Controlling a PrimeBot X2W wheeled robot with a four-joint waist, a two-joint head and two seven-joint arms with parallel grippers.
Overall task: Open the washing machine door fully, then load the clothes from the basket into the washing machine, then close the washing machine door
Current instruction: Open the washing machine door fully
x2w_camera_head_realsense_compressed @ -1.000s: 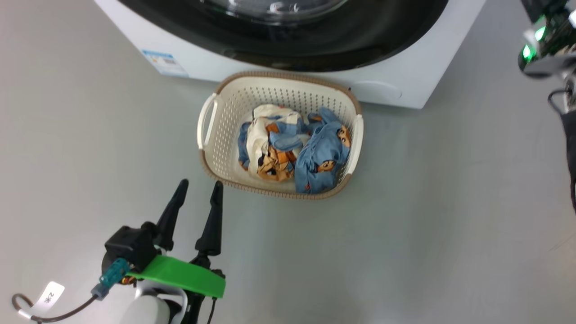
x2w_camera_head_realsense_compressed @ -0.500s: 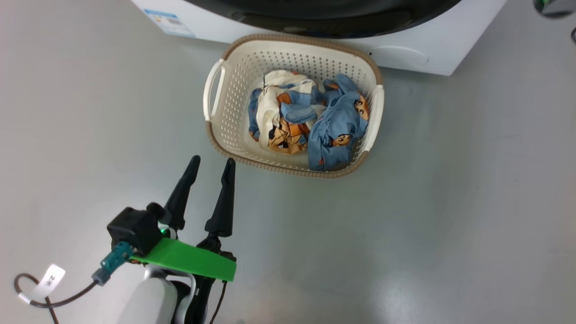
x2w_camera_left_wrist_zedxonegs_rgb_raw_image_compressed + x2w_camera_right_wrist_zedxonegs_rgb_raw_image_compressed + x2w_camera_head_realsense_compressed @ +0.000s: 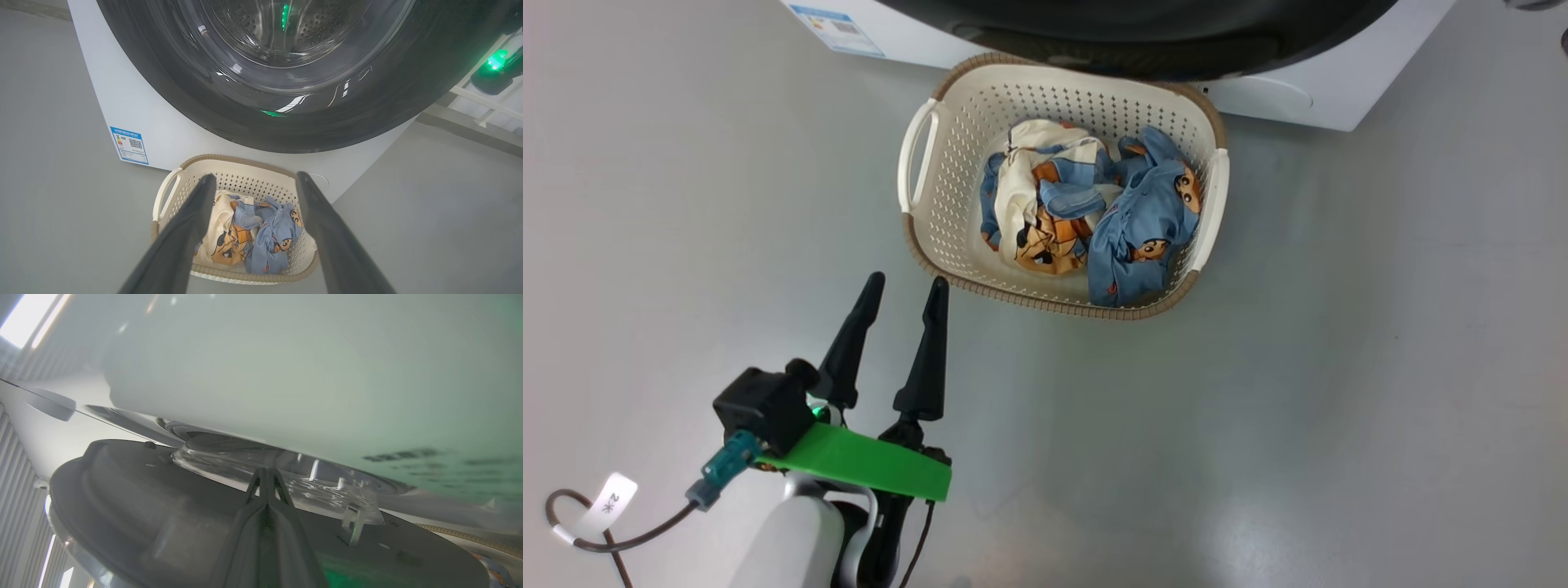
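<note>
1. The basket (image 3: 929,245) sits on the floor (image 3: 1339,367) just in front of the washing machine (image 3: 1327,90), below the washing machine door (image 3: 184,94). The clothes (image 3: 1094,229) lie heaped inside it, uncovered.
2. The left gripper (image 3: 907,280) hovers near the basket's near corner, apart from it, fingers spread wide and empty. A green plate (image 3: 866,469) and a tagged cable (image 3: 609,502) sit at its wrist.
3. The right gripper (image 3: 265,470) has its fingers pressed together around nothing, tips close before the door's glass bowl; whether they touch it I cannot tell.
4. The floor is smooth, pale grey and faintly glossy. Ribbed wall panels (image 3: 16,498) show in the right wrist view.
5. The basket is perforated cream plastic with a brown woven-look rim. The door rim is glossy black. A blue label (image 3: 129,145) marks the white cabinet.
</note>
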